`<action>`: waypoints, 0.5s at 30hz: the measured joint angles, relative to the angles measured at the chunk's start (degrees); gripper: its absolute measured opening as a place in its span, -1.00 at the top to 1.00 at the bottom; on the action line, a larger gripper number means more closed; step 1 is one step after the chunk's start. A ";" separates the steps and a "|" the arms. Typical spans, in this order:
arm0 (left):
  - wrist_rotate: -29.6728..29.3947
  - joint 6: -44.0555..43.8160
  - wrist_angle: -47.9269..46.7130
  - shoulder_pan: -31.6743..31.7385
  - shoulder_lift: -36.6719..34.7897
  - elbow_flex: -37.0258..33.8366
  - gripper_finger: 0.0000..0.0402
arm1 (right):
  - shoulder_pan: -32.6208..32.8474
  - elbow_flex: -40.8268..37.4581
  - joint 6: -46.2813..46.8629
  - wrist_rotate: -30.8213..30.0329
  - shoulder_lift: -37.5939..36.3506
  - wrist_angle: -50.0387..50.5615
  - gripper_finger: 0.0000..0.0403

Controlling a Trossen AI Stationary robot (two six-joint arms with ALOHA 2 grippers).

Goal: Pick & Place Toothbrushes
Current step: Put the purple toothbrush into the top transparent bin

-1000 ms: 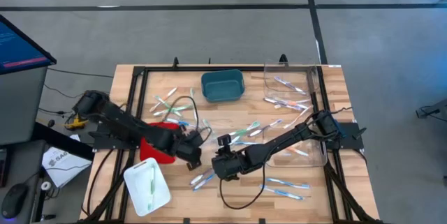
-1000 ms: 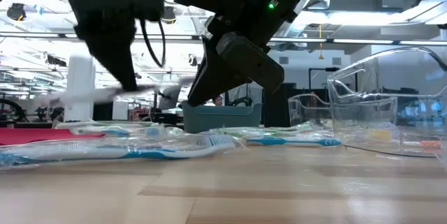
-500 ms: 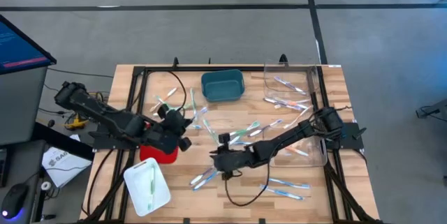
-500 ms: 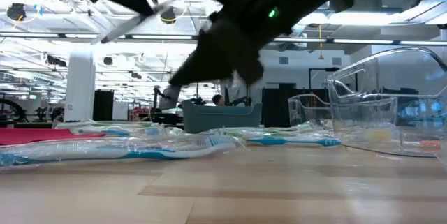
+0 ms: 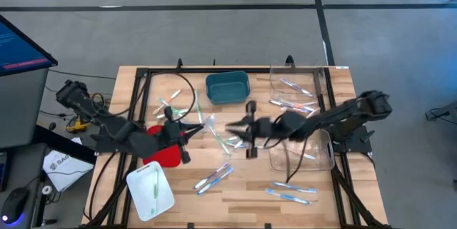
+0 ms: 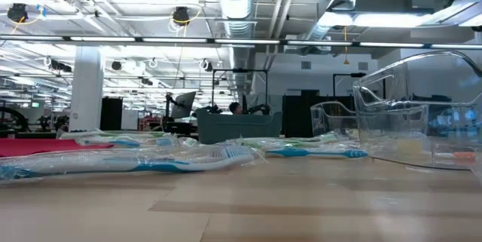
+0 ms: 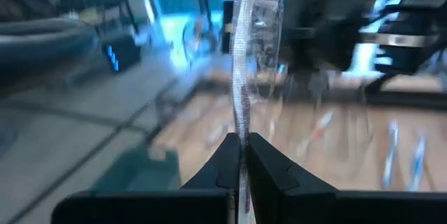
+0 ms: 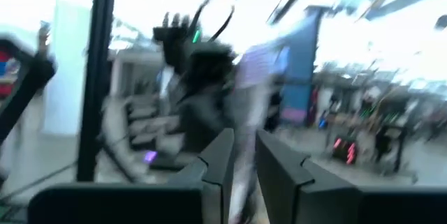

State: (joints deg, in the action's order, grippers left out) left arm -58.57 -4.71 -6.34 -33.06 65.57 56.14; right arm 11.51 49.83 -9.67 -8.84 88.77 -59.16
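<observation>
Both arms have lifted off the bench since a second ago. The left gripper (image 5: pixel 196 128), near mid-bench, pinches a wrapped brush (image 7: pixel 242 77). The right gripper (image 5: pixel 230 126) faces it, nipping another brush (image 5: pixel 223 142). Each carries 1, ready for placing.

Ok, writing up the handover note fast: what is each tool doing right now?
Left tool: shut on a wrapped toothbrush, lifted above the table.
Right tool: nearly closed on another wrapped toothbrush, also raised, facing the left one.
</observation>
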 joint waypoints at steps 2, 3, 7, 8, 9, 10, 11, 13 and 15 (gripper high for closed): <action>2.19 6.64 6.11 -0.19 -0.94 0.00 0.98 | -1.05 0.78 -2.29 0.00 -2.90 -0.01 0.73; 4.23 9.37 8.76 -0.27 -1.54 0.00 0.98 | -1.31 0.89 -4.02 0.00 -4.40 0.19 0.73; 14.90 15.79 14.74 -0.14 -3.07 0.02 0.98 | -0.94 1.66 -10.45 1.97 -8.36 3.23 0.73; 17.52 16.38 14.68 0.07 -3.07 0.02 0.98 | -0.63 1.65 -11.06 3.14 -8.79 5.45 0.73; 20.13 16.88 14.64 0.28 -2.94 -0.15 0.98 | -0.34 1.65 -11.55 4.81 -8.76 6.76 0.73; 22.71 17.68 15.07 0.38 -2.93 -0.84 0.97 | -0.01 1.60 -11.70 6.75 -8.50 7.54 0.73; 24.81 17.86 15.35 0.52 -2.96 -1.96 0.97 | 0.36 1.80 -11.37 8.79 -8.12 8.30 0.73; 26.28 18.01 16.78 1.16 -2.86 -4.87 0.97 | 0.90 3.86 -10.38 12.41 -7.69 12.12 0.73; 26.63 19.32 19.66 2.14 -2.87 -7.20 0.97 | 0.94 7.19 -10.02 15.08 -7.69 18.54 0.73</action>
State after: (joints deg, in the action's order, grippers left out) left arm -31.95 14.61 13.32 -30.92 62.70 48.94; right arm 12.45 57.02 -19.69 6.23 81.08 -40.62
